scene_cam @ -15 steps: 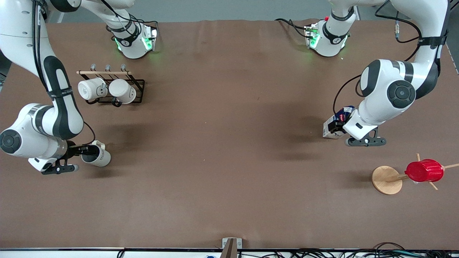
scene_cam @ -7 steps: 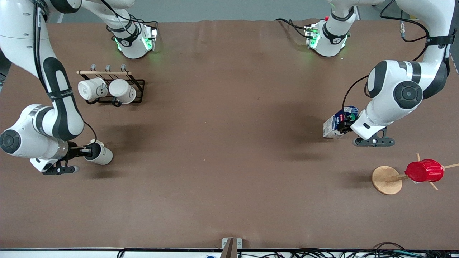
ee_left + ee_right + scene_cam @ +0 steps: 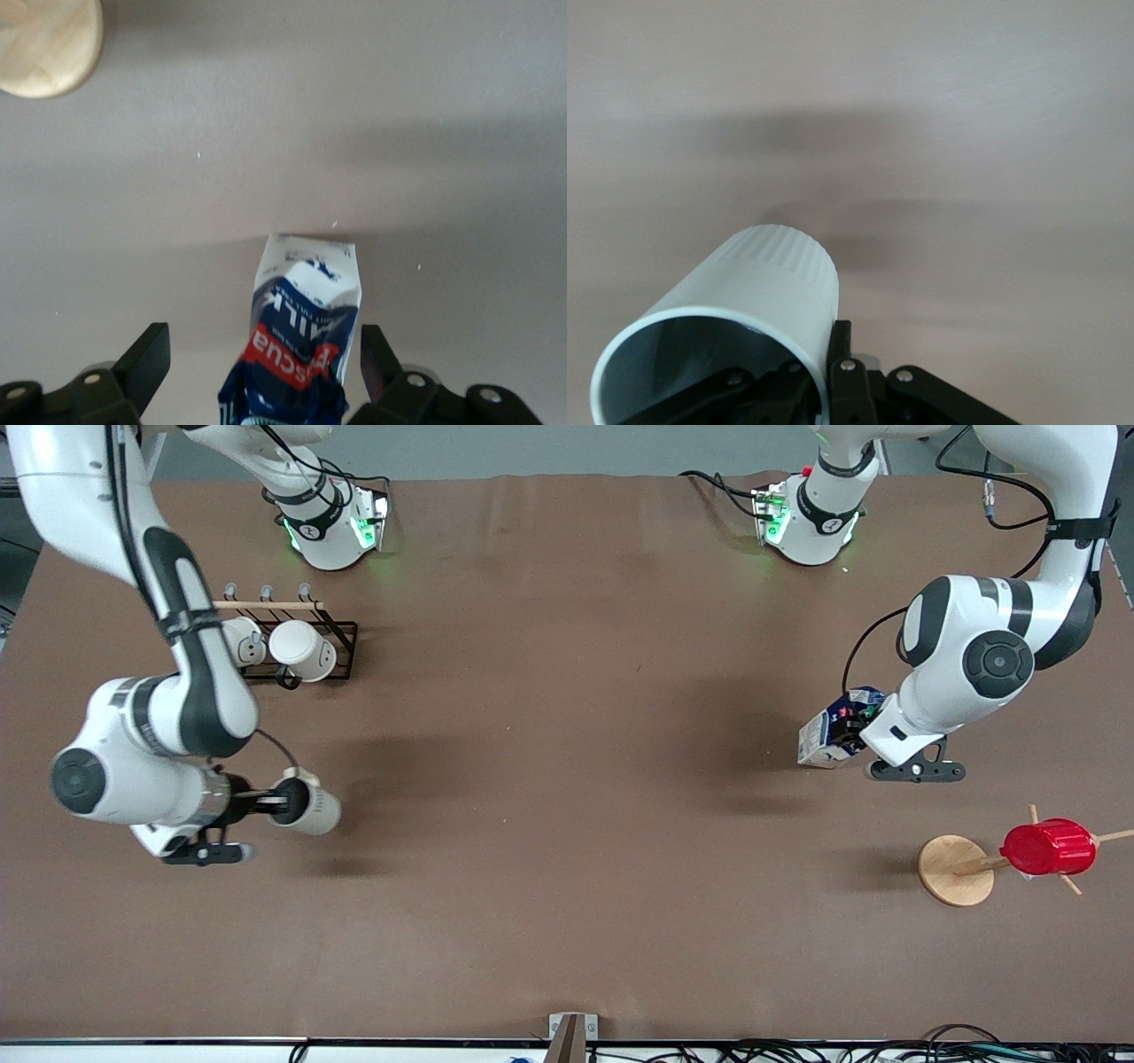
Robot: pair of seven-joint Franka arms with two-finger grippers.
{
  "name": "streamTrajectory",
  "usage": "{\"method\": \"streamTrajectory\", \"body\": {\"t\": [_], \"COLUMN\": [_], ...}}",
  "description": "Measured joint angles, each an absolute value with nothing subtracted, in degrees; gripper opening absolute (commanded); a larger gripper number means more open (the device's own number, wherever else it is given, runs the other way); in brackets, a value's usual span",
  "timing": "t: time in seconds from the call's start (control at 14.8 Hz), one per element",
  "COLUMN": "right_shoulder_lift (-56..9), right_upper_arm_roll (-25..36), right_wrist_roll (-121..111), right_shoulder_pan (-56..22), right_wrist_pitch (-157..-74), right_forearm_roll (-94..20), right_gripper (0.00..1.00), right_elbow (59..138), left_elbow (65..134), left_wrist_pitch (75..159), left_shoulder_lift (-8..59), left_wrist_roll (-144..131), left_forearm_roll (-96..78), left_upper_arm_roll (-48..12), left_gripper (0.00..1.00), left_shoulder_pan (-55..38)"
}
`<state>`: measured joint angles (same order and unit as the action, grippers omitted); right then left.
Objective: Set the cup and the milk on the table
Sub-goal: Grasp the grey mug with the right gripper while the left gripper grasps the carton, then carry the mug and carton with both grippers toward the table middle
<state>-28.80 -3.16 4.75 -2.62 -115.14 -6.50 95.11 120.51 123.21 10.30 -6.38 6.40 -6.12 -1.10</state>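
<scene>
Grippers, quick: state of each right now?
Left gripper: open, fingers on either side of the milk carton, not clamped.
Right gripper: shut on the cup rim, cup tilted over the table.

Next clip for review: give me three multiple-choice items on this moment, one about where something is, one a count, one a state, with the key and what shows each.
1. Where is the milk?
A. between the fingers of the left gripper
B. on the wire rack
C. on the wooden stand

2. How many white mugs are on the black wire rack?
A. one
B. two
C. four

3. What is the right gripper doing?
A. hanging open over bare cloth
B. shut on the cup
C. shut on the red cup

Key: 1 A, the left wrist view shows the carton standing between its spread fingers. 2 B, two mugs show there. 3 B, its fingers pinch the cup's rim wall.
</scene>
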Motion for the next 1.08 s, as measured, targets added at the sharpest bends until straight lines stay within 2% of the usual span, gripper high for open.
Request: {"method": "streamTrajectory", "body": {"t": [0.13,0.4,0.54,0.67,0.81,1.08], "right_shoulder_lift": [-28.01,-27.99,-28.14,-28.77,-29.90,-33.09], "right_upper_arm_roll": [-8.40,-16.24,-17.54,-17.82,-17.87,-17.87], "right_wrist_roll": [15.90,34.96,42.69,49.13,54.33,61.84], "right_shoulder_pan": [-3.96,-7.47,-11.16,-15.57,-19.36,-23.33], "right_wrist_pitch": [-114.46,-116.01,-118.49,-120.98,-123.08,-127.12], "right_forearm_roll": [-6.47,-5.29,-5.17,-5.13,-4.12,-1.32], "right_gripper": [0.00,0.00,0.00,0.00,0.00,0.00], "right_elbow": [95.17,95.67,96.05,96.40,96.77,97.01], "left_elbow": [120.70,121.28,121.64,121.70,121.28,114.69], "left_wrist_pitch": [121.07,118.82,118.60,118.59,118.70,118.45], "left_shoulder_lift": [9.79,8.43,7.98,7.85,7.62,7.60], "left_wrist_roll": [-5.68,-5.67,-5.67,-5.67,-5.67,-5.79], "left_forearm_roll": [6.40,6.40,6.40,6.31,5.20,4.03], "left_upper_arm_roll": [-6.16,-6.24,-6.28,-6.33,-6.41,-8.17], "left_gripper": [0.77,0.34,0.22,0.18,0.17,0.16], "left_shoulder_pan": [-1.10,-1.10,-1.10,-1.10,-1.16,-1.47]}}
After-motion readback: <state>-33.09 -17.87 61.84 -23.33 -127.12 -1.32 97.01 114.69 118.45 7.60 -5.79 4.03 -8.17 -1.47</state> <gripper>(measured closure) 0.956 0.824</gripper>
